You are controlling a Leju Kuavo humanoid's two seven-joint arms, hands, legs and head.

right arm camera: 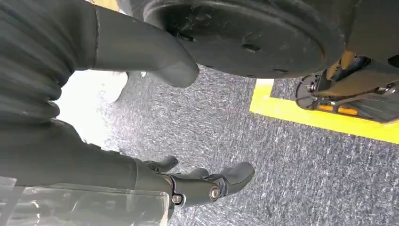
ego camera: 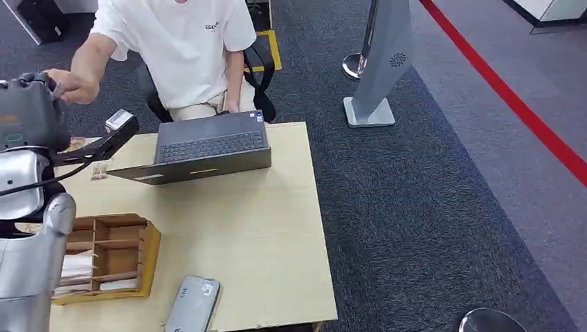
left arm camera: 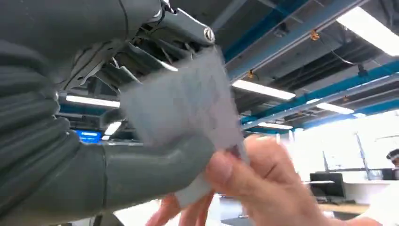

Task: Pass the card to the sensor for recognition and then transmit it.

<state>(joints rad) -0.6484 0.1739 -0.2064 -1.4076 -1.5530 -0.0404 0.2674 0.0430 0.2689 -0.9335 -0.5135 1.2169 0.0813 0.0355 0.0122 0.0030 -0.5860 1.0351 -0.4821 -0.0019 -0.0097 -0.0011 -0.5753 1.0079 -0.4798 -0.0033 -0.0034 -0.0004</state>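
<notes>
Grey card [left arm camera: 186,106] pinched between left hand [left arm camera: 94,141] fingers [left arm camera: 141,70], person's hand [left arm camera: 254,183] gripping its edge.

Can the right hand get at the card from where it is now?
Probably not. The right hand hangs low over the carpet, fingers apart and holding nothing, while the card is up in the left hand, with a person's hand already on it.

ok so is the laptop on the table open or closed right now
Open. In the head view the laptop shows its keyboard face up, lid standing up; the screen itself can't be seen.
</notes>
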